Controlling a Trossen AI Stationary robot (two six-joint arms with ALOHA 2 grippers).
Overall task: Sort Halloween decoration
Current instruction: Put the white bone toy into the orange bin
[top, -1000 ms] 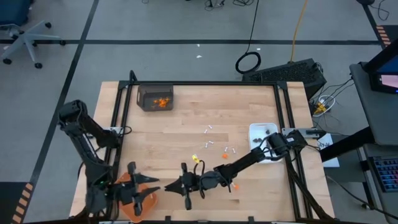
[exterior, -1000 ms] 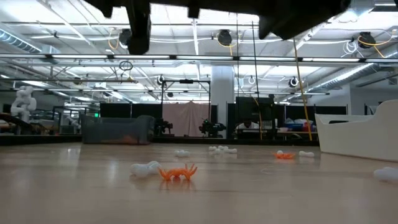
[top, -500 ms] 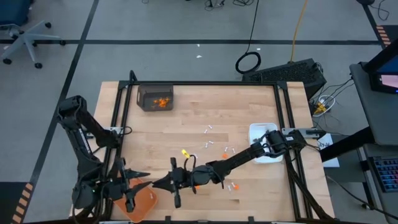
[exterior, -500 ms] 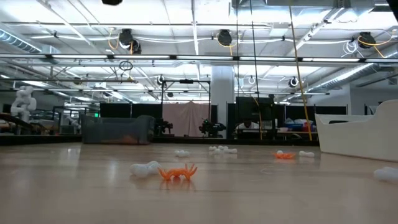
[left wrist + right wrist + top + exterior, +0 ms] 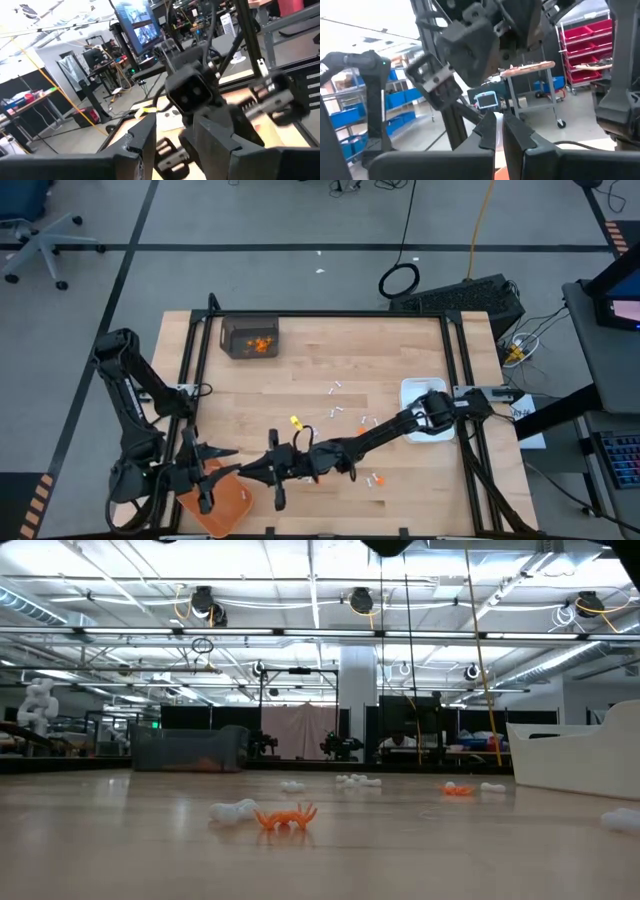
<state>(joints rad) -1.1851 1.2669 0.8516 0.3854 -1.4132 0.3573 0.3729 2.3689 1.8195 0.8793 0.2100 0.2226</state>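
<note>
on the wooden desk (image 5: 300, 370) the sorting is only partly done. some orange bits already sit in the dark bin (image 5: 249, 336) at the far left corner, and a few dark bits lie in the white dish (image 5: 425, 402) by the right edge. the orange tray (image 5: 222, 502) waits at the near left corner; i cannot tell if anything is in it.

lots of pieces are still loose. small white sticks (image 5: 335, 390) are scattered near the middle of the desk, with more just beside the white dish. an orange bit (image 5: 377, 478) lies near the front, and from the low view an orange spider (image 5: 286, 817) sits beside a white stick. so most of the white sticks and some orange bits still need a home.

the right pincer (image 5: 272, 472) reaches far across, close to the orange tray, and it is clenched tight; i can see a small white stick in it. the left pincer (image 5: 205, 467) hangs just over the tray, half apart, and i cannot tell if it grips something
</note>
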